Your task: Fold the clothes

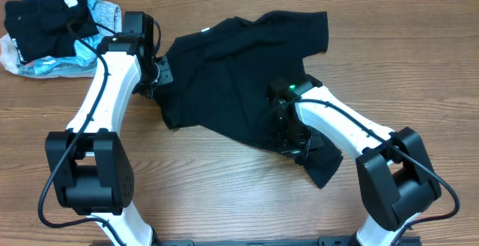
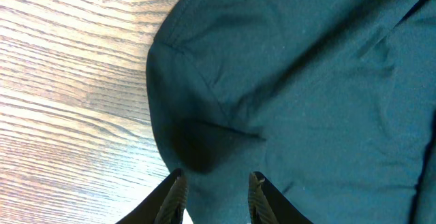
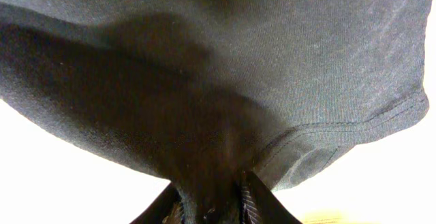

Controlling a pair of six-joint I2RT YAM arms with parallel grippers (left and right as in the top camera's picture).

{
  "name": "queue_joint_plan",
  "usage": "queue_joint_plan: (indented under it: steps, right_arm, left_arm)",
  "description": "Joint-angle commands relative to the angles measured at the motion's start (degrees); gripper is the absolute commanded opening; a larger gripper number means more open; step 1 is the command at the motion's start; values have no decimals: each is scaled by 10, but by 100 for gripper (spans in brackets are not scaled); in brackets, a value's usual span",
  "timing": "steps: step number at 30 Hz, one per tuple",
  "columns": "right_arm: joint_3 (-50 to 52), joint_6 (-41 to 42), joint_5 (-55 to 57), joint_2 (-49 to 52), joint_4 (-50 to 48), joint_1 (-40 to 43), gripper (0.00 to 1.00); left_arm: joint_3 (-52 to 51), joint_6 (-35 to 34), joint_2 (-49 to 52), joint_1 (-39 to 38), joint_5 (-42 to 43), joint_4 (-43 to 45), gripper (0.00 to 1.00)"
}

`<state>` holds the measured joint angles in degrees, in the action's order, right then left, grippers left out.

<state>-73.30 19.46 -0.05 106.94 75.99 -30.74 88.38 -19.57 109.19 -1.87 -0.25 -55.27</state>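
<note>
The clothes [image 1: 232, 74] are a large black garment, spread and rumpled across the middle of the table, one sleeve toward the back right. My left gripper [image 1: 155, 72] is at the garment's left edge. In the left wrist view its jaws [image 2: 216, 191] stand apart over flat fabric [image 2: 306, 81], the left finger by the hem over bare wood. My right gripper [image 1: 292, 137] is on the lower right part. In the right wrist view the cloth [image 3: 272, 60] funnels into the jaws [image 3: 211, 203], bunched and pulled up, with a stitched hem at the right.
A pile of other garments [image 1: 56, 14] lies at the back left corner, black on top with a white label, pale blue cloth [image 1: 108, 10] beside it. The left arm [image 1: 105, 104] reaches along the table's left side. Bare wooden table [image 1: 224, 194] shows in front.
</note>
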Motion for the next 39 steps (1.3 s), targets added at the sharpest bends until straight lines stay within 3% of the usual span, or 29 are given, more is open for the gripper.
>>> queue_joint_plan:
  steps: [1, 4, 9, 20, 27, 32, 35, 39]
  right_arm:
    - [-15, 2, -2, -5, 1, 3, 26]
    - [-15, 2, -2, -5, 5, 3, 25]
    - [-15, 3, -2, -5, 7, 3, 4]
    - [-111, 17, 0, -5, 70, 27, 4]
    - [-154, 0, 0, -5, 92, 57, 19]
    - [-154, 0, 0, -5, 94, 58, 18]
    - [-154, 0, 0, -5, 94, 58, 4]
    - [-154, 0, 0, -5, 85, 58, 4]
  left_arm:
    - [-6, -1, 3, -3, -8, -1, 33]
    - [-6, -1, 3, -3, -8, -1, 33]
    - [-6, -1, 3, -3, -8, -1, 34]
    - [-6, -1, 3, -3, -8, -2, 34]
    - [-6, 3, 3, -3, -8, -2, 34]
    - [-6, 3, 3, -3, -8, -1, 34]
    - [-6, 3, 3, -3, -8, -2, 35]
    - [-6, 3, 3, -3, -8, -2, 35]
